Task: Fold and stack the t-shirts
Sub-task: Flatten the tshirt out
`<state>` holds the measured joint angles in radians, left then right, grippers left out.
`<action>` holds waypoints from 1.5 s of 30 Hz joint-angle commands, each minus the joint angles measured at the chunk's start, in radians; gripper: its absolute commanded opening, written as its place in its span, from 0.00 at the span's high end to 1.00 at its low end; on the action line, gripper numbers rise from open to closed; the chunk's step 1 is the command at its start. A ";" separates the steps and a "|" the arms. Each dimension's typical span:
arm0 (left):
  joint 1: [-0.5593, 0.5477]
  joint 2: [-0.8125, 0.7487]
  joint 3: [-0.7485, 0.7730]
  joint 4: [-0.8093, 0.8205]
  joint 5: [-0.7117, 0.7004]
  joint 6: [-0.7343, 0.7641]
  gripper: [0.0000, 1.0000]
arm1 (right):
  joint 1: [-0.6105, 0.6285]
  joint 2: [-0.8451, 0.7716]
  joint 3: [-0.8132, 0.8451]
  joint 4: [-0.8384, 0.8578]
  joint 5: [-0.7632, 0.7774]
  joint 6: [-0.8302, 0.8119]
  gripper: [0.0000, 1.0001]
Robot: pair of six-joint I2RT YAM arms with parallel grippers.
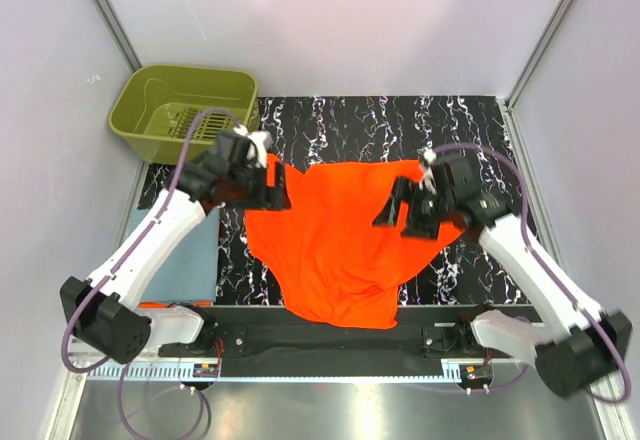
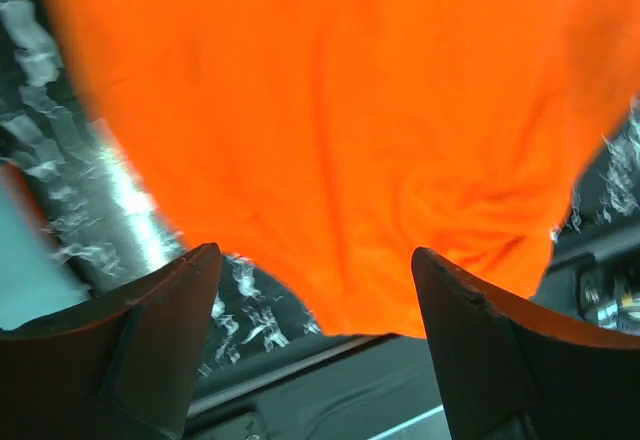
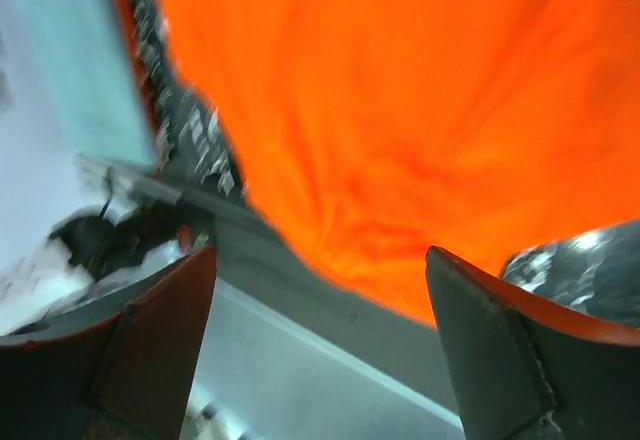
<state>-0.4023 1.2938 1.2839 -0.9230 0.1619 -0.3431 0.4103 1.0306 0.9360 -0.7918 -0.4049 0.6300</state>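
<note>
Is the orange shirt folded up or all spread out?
Spread out, not folded. The orange t-shirt lies wide and wrinkly across the black marbled mat, with no neat folded rectangle.

No text, label, brand, number or sign can be read in any of the three views. The orange t-shirt (image 1: pixel 335 250) is plain cloth with no print on the side that shows. The small boards at the arm bases (image 1: pixel 205 367) are too small to tell whether they carry any marking.
</note>
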 commanded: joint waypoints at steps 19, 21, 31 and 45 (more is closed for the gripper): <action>-0.336 0.318 -0.299 0.316 -0.159 -0.336 0.11 | -0.323 0.618 0.227 0.082 0.461 -0.104 0.34; -0.290 0.401 -0.276 0.319 -0.159 -0.341 0.11 | -0.329 0.672 0.266 0.083 0.466 -0.089 0.33; -0.076 0.754 0.064 0.317 -0.090 -0.160 0.09 | -0.436 0.848 0.330 0.091 0.480 -0.043 0.32; -0.065 0.828 0.698 0.116 -0.498 0.108 0.01 | -0.582 0.844 0.445 -0.027 0.384 -0.147 0.20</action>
<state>-0.4305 2.2642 1.9572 -0.7628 -0.1692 -0.3195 -0.1761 1.9388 1.3350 -0.7647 0.0345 0.5308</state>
